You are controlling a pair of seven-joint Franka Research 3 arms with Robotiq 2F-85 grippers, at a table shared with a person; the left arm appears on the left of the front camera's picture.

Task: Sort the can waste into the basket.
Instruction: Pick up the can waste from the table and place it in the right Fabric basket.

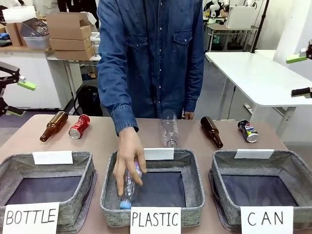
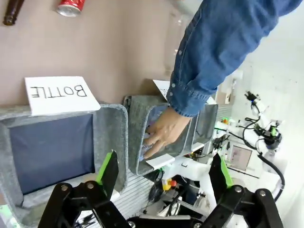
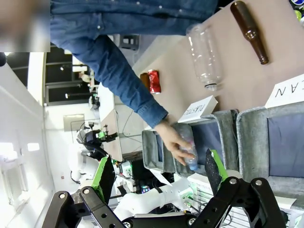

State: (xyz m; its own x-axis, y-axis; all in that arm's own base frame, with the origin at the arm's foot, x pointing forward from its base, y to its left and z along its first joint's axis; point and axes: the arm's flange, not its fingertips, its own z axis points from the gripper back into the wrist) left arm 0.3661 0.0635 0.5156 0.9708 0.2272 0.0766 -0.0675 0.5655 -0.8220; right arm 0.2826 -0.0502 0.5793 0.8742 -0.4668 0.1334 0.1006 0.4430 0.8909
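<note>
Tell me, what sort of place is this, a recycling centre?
Probably a robot testing lab: a left claw and right claw flank a table holding baskets labelled BOTTLE, PLASTIC and CAN, with a white workbench and cardboard boxes behind.

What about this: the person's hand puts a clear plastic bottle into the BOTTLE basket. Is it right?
Wrong basket. The person's hand puts the clear plastic bottle into the PLASTIC basket, the middle one; the front view shows it.
</note>
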